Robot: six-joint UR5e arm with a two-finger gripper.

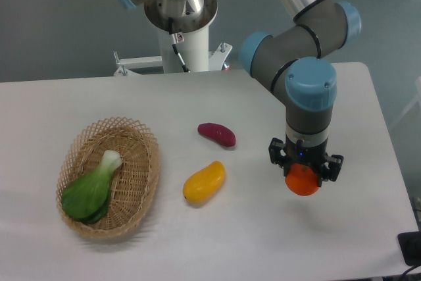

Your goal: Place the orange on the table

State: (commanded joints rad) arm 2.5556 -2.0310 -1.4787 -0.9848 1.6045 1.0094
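Hand [304, 174] is pinching the orange [302, 180] on the right side of the scene, pointing straight down over bare worktop [263, 241], so your drop looks to be basically vertical, with the mango [204, 182] well off to the left.

Glowing bright orange: the orange [302, 180], plain and unpatterned, against the black gripper [303, 170]. Lying matte white, the table [197, 241], without markings. Showing dark red, the sweet potato [217, 133]. Shading from yellow into orange, the mango [204, 182]. Weaving in tan, an open lattice at the rim and tighter weave below: the basket [141, 182]. Running from leafy green to a pale whitish stem, the bok choy [92, 189]. Gleaming silver-grey with light blue caps and dark grey joints, the arm [309, 90].
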